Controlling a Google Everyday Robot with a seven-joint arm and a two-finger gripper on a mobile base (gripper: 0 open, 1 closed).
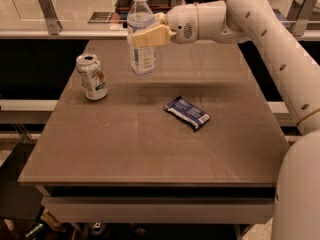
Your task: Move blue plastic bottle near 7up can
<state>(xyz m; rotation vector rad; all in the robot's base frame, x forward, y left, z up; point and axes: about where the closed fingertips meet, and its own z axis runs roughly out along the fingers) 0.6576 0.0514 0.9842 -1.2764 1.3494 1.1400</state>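
Note:
The blue plastic bottle (141, 54) is clear with a white cap and a pale label. It hangs upright in the air above the far middle of the table. My gripper (148, 34) is shut on the bottle's upper body, reaching in from the right. The 7up can (92, 77), silver-white with a green band and slightly dented, stands on the table at the left, to the lower left of the bottle and apart from it.
A flat dark blue snack packet (187, 112) lies right of the table's middle. The brown table (135, 149) has its front edge near the bottom. My white arm (270, 49) spans the right side. A counter with a metal rail (47, 6) runs behind.

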